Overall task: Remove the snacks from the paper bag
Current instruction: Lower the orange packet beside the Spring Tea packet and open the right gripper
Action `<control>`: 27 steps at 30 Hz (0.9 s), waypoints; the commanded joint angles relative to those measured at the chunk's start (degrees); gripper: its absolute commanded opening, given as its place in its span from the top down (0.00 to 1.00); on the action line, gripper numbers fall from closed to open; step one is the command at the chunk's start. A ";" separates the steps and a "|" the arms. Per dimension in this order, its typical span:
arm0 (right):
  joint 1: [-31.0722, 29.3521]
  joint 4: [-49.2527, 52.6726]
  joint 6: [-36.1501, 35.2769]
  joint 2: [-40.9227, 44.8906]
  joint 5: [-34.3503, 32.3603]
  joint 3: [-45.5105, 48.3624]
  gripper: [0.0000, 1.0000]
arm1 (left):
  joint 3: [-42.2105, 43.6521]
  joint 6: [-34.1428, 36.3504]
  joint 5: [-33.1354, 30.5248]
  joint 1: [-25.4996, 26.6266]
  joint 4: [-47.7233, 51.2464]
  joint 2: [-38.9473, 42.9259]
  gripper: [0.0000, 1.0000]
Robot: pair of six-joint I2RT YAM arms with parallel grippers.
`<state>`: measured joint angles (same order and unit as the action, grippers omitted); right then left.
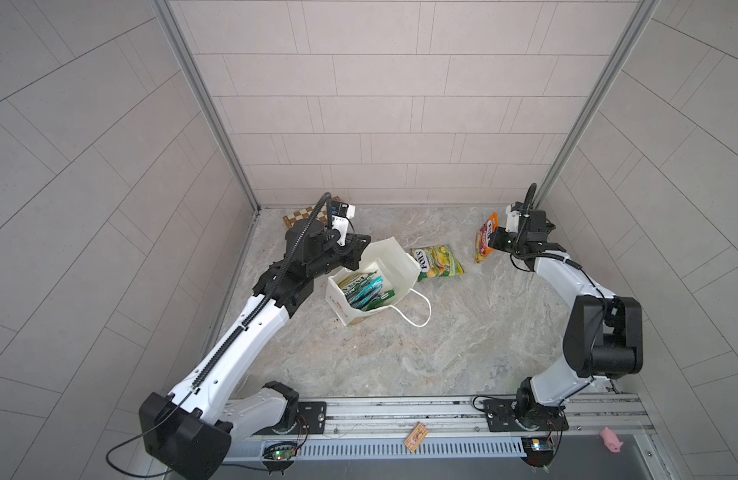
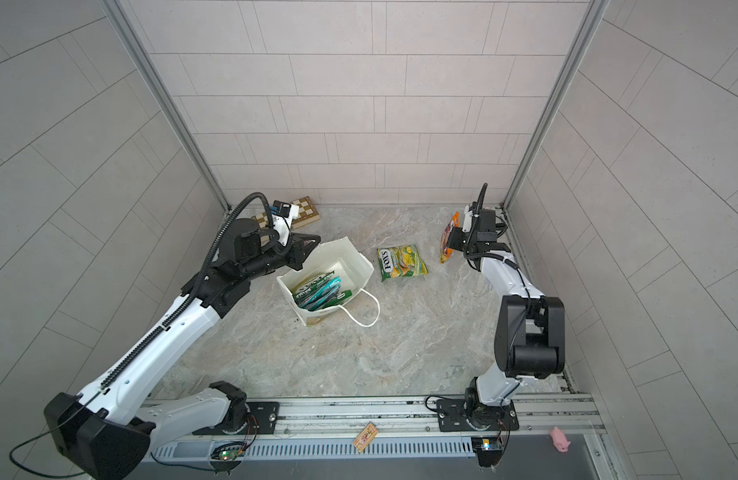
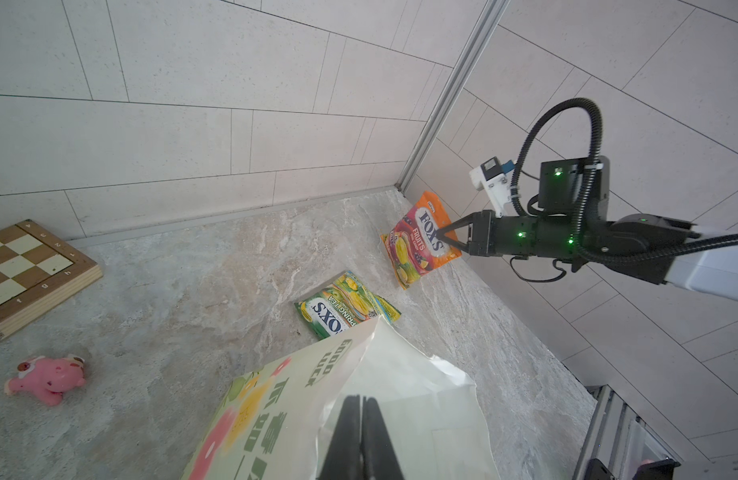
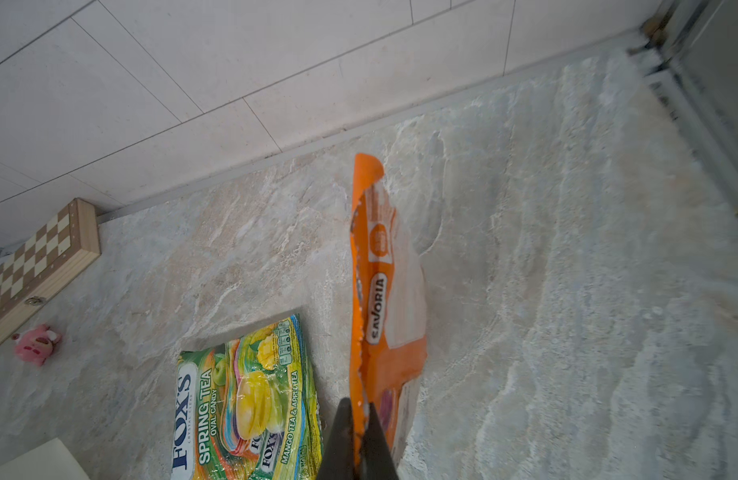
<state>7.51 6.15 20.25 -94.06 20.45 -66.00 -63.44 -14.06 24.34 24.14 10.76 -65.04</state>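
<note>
Paper bag [image 1: 394, 266], one: stands just off table centre toward 10 o'clock, mouth up, the mouth's long axis running 7 to 1 o'clock. Left gripper [image 3: 361, 401] is pinched tight on its 11 o'clock rim.
Snacks [image 1: 361, 289] inside: several on edge, count unclear.
Green-yellow packet [image 1: 440, 262], one: flat at the bag's 2 o'clock, long axis 9 to 3.
Pink-orange packet [image 3: 417, 245], one: on edge near the 2 o'clock corner, long axis 12 to 6, clamped in the closed right gripper [image 3: 445, 235].
</note>
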 commanded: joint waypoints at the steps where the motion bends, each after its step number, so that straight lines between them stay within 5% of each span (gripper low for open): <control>1: 1.65 -4.48 2.17 -2.31 8.20 -1.50 1.00 | -1.75 0.72 0.91 0.08 -1.26 0.49 1.00; 11: 5.72 5.02 -2.24 -7.32 10.56 -3.97 1.00 | -1.78 0.74 0.97 0.18 -1.21 0.26 1.00; 21: 7.71 15.47 -5.31 -8.39 -4.04 -4.58 0.98 | -1.82 0.68 1.06 0.06 -1.22 0.01 1.00; 27: 7.70 22.46 -7.32 -13.27 -3.81 -10.34 0.97 | -1.85 0.56 1.26 0.16 -1.24 -0.23 1.00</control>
<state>15.46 22.74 15.25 -105.69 18.22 -73.54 -63.44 -13.96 24.36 24.14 10.83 -65.36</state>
